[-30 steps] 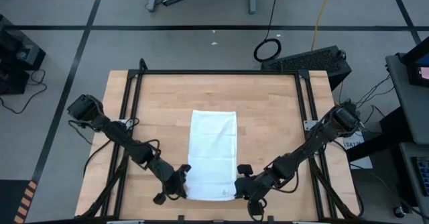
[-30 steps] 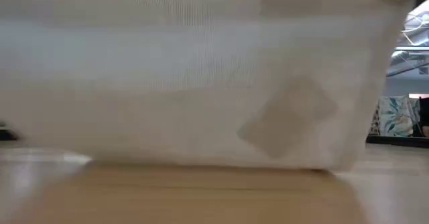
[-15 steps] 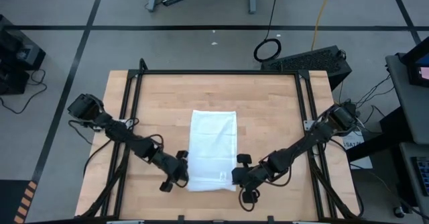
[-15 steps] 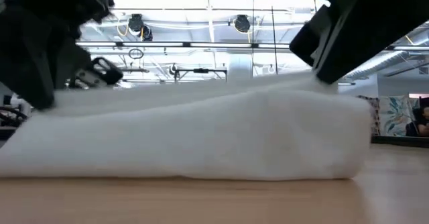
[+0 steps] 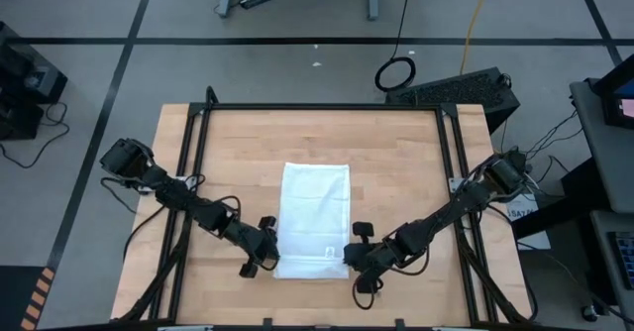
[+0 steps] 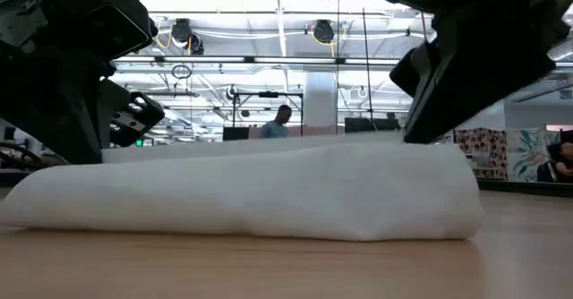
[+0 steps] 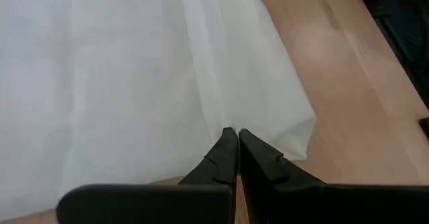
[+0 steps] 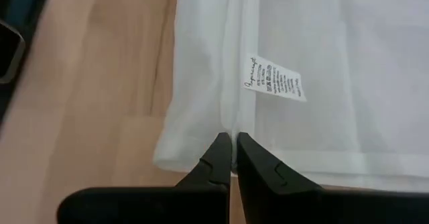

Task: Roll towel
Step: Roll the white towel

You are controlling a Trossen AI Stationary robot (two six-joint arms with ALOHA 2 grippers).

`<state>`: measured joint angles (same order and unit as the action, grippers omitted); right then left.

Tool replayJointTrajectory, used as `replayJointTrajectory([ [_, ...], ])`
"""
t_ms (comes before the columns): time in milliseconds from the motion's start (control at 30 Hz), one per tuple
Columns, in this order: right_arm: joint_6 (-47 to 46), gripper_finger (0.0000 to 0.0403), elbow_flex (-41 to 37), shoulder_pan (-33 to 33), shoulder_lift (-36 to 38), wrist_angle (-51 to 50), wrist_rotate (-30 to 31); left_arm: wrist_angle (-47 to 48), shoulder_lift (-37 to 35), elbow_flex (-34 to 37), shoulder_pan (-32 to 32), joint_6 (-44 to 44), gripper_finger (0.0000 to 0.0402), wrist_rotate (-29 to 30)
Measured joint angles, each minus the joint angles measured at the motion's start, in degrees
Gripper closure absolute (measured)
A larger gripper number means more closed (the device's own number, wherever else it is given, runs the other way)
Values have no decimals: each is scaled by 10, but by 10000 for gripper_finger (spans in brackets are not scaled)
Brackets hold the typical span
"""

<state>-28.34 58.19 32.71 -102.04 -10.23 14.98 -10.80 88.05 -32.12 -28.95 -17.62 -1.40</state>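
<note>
Towel (image 5: 315, 219): you see its near end folded over on the surface (image 5: 396, 163)
Left gripper (image 5: 265, 255): closed, pinching its near left corner
Right gripper (image 5: 351, 256): closed, pinching its right corner

White towel (image 6: 260, 192) folded low along the wooden table (image 6: 286, 268), a dark end effector above each end

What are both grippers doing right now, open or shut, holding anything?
Left gripper: shut on a fold of the plain white cloth towel, at its near left corner.
Right gripper: shut on the towel's near right corner.
</note>
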Motion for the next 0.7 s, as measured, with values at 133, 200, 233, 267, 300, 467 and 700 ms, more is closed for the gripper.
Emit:
replayJointTrajectory([
  [133, 3, 394, -1, 0, -26, 18, 0, 0, 0, 0, -1, -1, 389, 1],
  [200, -7, 385, -1, 0, -38, 20, 4, -3, 2, 0, -1, -1, 389, 10],
  [233, -13, 380, -1, 0, -42, 18, 14, -4, 4, 0, -1, -1, 389, 17],
  [267, -17, 373, -1, 1, -46, 15, 21, -1, 4, 0, -1, -1, 389, 24],
  [300, -20, 365, -2, 2, -47, 13, 28, 3, 4, 1, -1, -1, 389, 26],
  [467, -21, 321, -2, 15, -44, 10, 86, 4, 4, 1, -2, -1, 389, 27],
  [700, -12, 250, -1, 61, -19, 18, 167, 0, 4, 1, -1, -3, 386, 36],
])
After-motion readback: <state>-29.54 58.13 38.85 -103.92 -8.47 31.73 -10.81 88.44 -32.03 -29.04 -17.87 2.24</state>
